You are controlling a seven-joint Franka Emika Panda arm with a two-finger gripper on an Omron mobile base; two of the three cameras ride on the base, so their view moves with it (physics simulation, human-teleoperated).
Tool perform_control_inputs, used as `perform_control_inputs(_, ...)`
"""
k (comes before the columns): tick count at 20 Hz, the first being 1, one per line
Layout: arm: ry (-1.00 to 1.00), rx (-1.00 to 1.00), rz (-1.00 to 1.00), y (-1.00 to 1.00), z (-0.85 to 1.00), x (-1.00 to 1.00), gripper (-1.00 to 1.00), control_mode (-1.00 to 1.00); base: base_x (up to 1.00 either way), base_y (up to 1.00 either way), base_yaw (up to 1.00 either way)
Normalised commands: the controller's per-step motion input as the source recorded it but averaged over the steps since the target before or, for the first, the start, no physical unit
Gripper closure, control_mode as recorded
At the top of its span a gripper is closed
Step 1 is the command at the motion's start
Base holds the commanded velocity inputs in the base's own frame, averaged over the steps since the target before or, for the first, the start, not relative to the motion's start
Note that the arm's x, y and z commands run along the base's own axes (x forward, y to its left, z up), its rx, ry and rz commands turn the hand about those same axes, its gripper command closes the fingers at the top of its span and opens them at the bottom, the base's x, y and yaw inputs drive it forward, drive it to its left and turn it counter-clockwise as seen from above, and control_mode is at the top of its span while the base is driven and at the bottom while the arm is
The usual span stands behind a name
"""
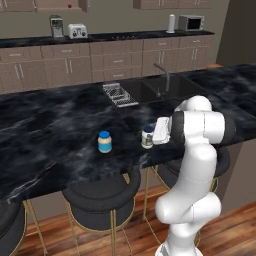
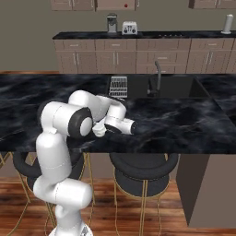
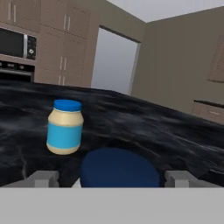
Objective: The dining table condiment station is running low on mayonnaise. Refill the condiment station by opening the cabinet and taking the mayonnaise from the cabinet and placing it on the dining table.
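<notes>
**Q.** Where is the jar, and what is the end effector doing?

**A.** The mayonnaise (image 1: 147, 136), a very small whitish jar with a dark blue lid, stands upright on the dining table (image 1: 50, 130), a long island with a black, white-veined marble top. The two-finger gripper (image 3: 114, 178) sits level with the jar, one grey fingertip (image 3: 43, 178) on each side of the lid with a clear gap on both sides. The jaws are spread, not pinching; the jar looks released, resting on the marble.

**Q.** How would such a jar handle?

**A.** Probably light and rigid, with smooth sides that could slip. Being short and narrow, it may tip if nudged. If it had to be taken again, the body just below the lid, squeezed across its width, seems the best place.

**Q.** What surrounds it?

**A.** A slightly larger cream-yellow jar with a bright blue lid (image 1: 104, 142) stands near, to the arm's left, apart from the mayonnaise. The jar sits close to the table's near edge, above the round black stools (image 1: 102, 192); that edge is the main hazard. The sink (image 1: 150, 90) and wire rack (image 1: 120, 94) lie well apart, farther back.

**Q.** Room to withdraw?

**A.** Judged ample: backing straight out along the fingers, or lifting, should clear the lid; a sideways sweep risks a knock.
</notes>
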Motion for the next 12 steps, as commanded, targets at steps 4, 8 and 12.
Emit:
perform_control_inputs(4,0.05,-0.06,0.0,0.0,0.18,0.0,-1.0,-1.0,0.0,0.0,0.0)
perform_control_inputs(8,0.02,-0.09,0.0,0.0,0.39,0.0,-1.0,-1.0,0.0,0.0,0.0)
perform_control_inputs(12,0.0,-0.1,0.0,0.01,0.61,-0.11,-1.0,-1.0,0.0,0.0,0.0)
